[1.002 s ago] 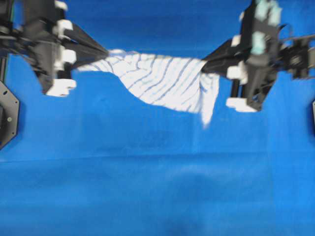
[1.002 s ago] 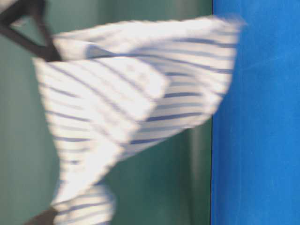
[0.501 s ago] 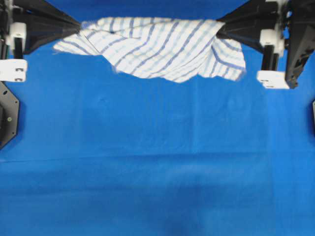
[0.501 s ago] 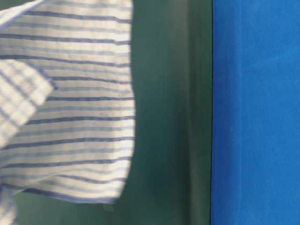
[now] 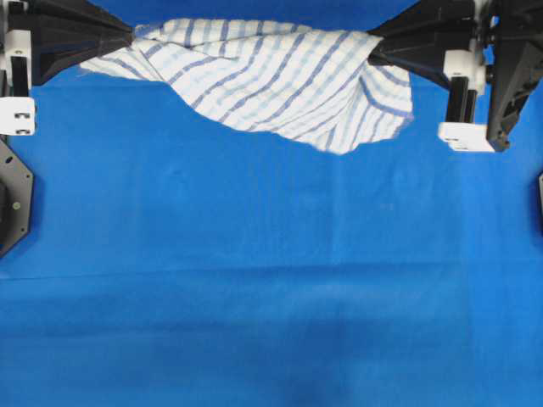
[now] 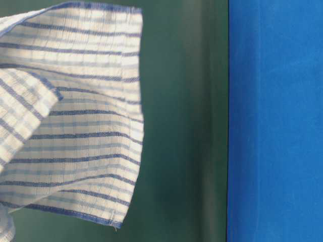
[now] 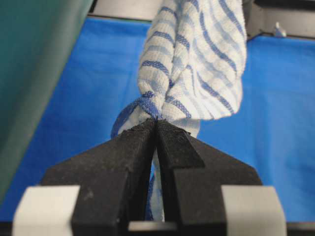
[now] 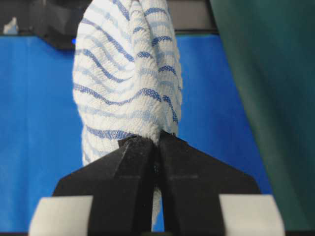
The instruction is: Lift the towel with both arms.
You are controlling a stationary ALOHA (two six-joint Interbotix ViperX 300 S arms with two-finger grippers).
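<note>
The white towel (image 5: 271,80) with blue and grey stripes hangs stretched between my two arms, high above the blue table cloth (image 5: 271,280). My left gripper (image 5: 129,41) is shut on the towel's left corner, and cloth shows pinched between its black tips (image 7: 156,120). At the other end, my right gripper (image 5: 373,44) is shut on the right corner, with cloth bunched at its tips (image 8: 158,140). In the table-level view the towel (image 6: 70,126) hangs loose in the air, well off the table. A fold droops lowest toward the right (image 5: 339,140).
The blue table cloth (image 6: 275,121) covers the whole work surface. A green wall (image 6: 181,126) stands behind it. Black arm base plates sit at the left edge (image 5: 13,199) and the right edge (image 5: 540,199) of the overhead view.
Over the last second both grippers rose with the towel, carrying it toward the top of the overhead view. The cloth spread out and its drooping fold swung right.
</note>
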